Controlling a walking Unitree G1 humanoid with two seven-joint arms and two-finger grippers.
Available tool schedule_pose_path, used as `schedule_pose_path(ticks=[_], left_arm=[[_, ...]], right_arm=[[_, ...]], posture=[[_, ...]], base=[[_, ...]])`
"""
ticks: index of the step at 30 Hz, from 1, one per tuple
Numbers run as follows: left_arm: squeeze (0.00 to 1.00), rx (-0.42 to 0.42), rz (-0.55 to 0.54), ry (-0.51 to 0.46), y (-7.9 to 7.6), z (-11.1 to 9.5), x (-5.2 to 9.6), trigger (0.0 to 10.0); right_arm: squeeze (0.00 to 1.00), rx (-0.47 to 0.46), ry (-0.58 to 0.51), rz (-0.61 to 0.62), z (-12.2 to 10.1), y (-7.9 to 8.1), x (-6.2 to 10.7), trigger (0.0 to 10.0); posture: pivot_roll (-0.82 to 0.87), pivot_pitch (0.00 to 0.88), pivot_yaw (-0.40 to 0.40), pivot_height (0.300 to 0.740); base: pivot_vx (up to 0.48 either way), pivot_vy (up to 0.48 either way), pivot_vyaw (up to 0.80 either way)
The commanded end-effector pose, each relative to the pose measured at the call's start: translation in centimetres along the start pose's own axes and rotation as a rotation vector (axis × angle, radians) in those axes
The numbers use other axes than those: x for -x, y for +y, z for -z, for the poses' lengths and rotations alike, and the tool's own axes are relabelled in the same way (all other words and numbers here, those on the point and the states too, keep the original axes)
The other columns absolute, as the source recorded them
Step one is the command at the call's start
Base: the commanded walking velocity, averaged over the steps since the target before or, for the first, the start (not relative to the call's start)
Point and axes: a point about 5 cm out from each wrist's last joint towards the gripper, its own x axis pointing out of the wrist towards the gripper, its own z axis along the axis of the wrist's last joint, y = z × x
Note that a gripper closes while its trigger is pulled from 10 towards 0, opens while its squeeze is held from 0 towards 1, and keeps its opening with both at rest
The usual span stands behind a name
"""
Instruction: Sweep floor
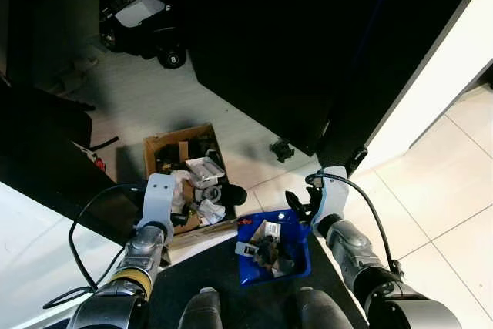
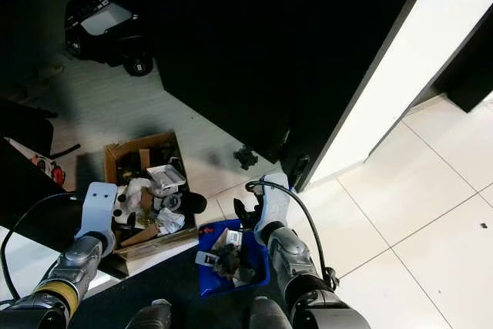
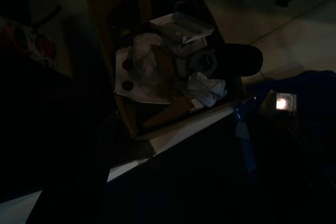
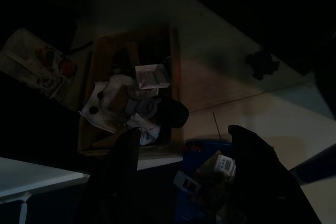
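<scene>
A blue dustpan (image 1: 299, 230) lies on the floor just ahead of my feet, holding dark scraps and small white packets. My right gripper (image 1: 297, 207) hovers at its far right corner. In the right wrist view its two black fingers (image 4: 252, 166) stand wide apart and open, with the dustpan (image 4: 195, 148) seen between them. My left arm (image 1: 157, 204) reaches over the near edge of a cardboard box (image 1: 154, 147) full of crumpled paper and rubbish. A small dark scrap (image 1: 282, 149) lies on the pale floor beyond the dustpan.
A large dark cabinet (image 1: 308, 44) stands ahead, with a white wall panel (image 1: 454, 67) to its right. A black ride-on toy car (image 1: 142, 17) sits at the far left. Pale tiles (image 1: 439, 190) spread to the right. A dark mat (image 1: 254, 302) lies under my feet.
</scene>
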Motion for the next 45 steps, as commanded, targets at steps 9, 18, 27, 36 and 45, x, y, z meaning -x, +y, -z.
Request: schedule_pose_path(ticks=[9, 18, 27, 36, 45], left_arm=[[0.00, 0.009, 0.010, 0.031, -0.47, 0.78, 0.18, 10.0], [0.00, 0.009, 0.010, 0.031, -0.47, 0.77, 0.18, 10.0], [0.00, 0.009, 0.011, 0.031, -0.47, 0.74, 0.16, 10.0], [0.00, 0.011, 0.011, 0.029, -0.47, 0.83, 0.22, 10.0], [0.00, 0.011, 0.011, 0.034, -0.46, 1.09, 0.32, 10.0]], right_arm=[[0.00, -0.019, 0.026, 0.016, 0.61, -0.26, 0.26, 10.0], [0.00, -0.019, 0.025, 0.016, 0.60, -0.24, 0.24, 10.0], [0.00, -0.019, 0.025, 0.016, 0.57, -0.24, 0.23, 10.0], [0.00, -0.019, 0.024, 0.015, 0.65, -0.24, 0.29, 10.0], [0.00, -0.024, 0.032, 0.021, 0.91, -0.26, 0.39, 10.0]], posture=[[-0.09, 0.113, 0.003, 0.740], [-0.09, 0.113, 0.003, 0.740], [-0.09, 0.113, 0.002, 0.740], [-0.08, 0.100, 0.006, 0.740], [-0.08, 0.069, 0.009, 0.740]], base=[[0.000, 0.000, 0.00], [0.000, 0.000, 0.00], [0.000, 0.000, 0.00], [0.000, 0.000, 0.00], [0.000, 0.000, 0.00]])
